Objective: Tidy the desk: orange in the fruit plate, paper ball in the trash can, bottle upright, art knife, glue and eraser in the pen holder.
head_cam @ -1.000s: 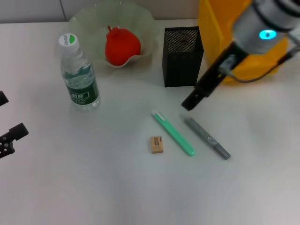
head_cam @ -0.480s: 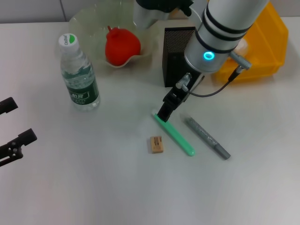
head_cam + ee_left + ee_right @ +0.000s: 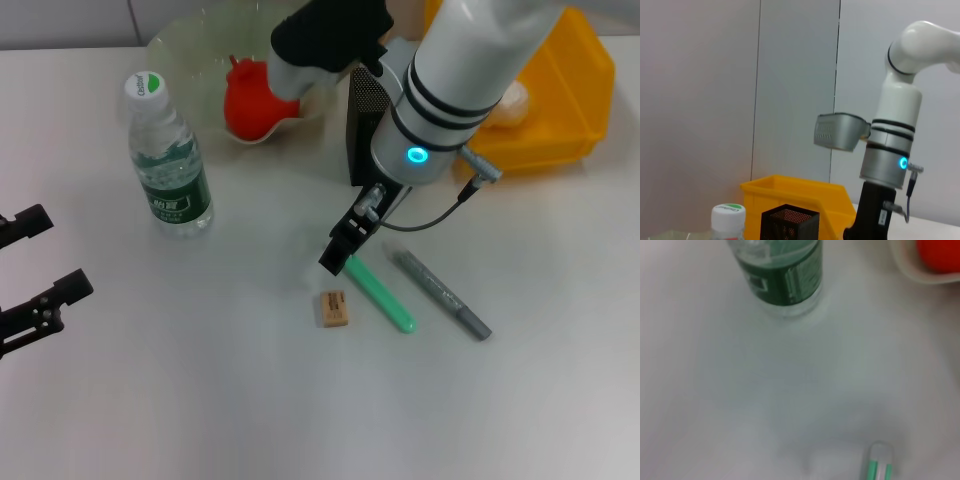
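A red-orange fruit (image 3: 262, 100) lies in the glass fruit plate (image 3: 190, 45) at the back. The bottle (image 3: 170, 160) stands upright to the plate's left. A green art knife (image 3: 380, 294), a grey glue pen (image 3: 443, 295) and a tan eraser (image 3: 334, 308) lie on the table in front of the black mesh pen holder (image 3: 388, 125). A pale paper ball (image 3: 507, 100) sits in the yellow trash can (image 3: 560, 90). My right gripper (image 3: 340, 252) hangs over the knife's upper end (image 3: 879, 462). At the table's left edge my left gripper (image 3: 40, 262) is open and holds nothing.
The right wrist view looks down on the bottle (image 3: 785, 275) and the plate's rim (image 3: 905, 265). In the left wrist view the right arm (image 3: 892, 150) stands beyond the pen holder (image 3: 790, 222) and the yellow can (image 3: 800, 192). The table's front is bare white surface.
My right arm has swung from beside the yellow can leftward and down, its gripper now over the green knife's upper end. The left gripper has edged slightly into view.
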